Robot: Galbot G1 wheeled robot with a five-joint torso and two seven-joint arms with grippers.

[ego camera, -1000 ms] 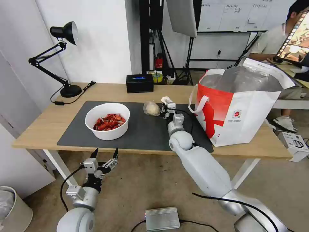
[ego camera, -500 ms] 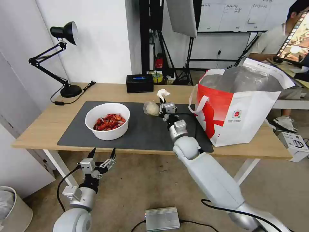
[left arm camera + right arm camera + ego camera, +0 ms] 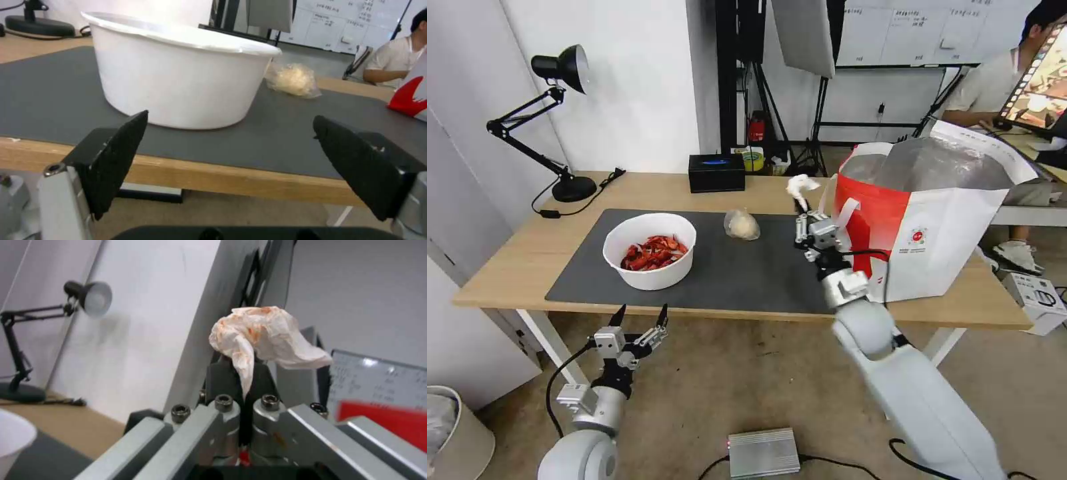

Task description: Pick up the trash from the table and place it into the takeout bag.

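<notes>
My right gripper (image 3: 804,205) is shut on a crumpled white tissue (image 3: 801,185), stained orange (image 3: 262,336), held up above the table (image 3: 514,260) just left of the takeout bag (image 3: 940,220). The bag stands open at the right end, foil lining showing. A white bowl of red crayfish shells (image 3: 650,250) rests on the dark mat (image 3: 740,280); its side is near in the left wrist view (image 3: 178,70). A small clear bag with a pale lump (image 3: 741,225) lies mid-mat (image 3: 293,80). My left gripper (image 3: 640,317) hangs open just in front of the table's front edge.
A black tissue box (image 3: 716,172) sits at the table's back edge. A black desk lamp (image 3: 554,113) stands at the back left with its cable. A grey box (image 3: 764,452) lies on the floor. A person sits behind the bag.
My right gripper lifted the tissue off the mat beside the clear bag and carried it up and right toward the takeout bag. The left arm stayed nearly still.
</notes>
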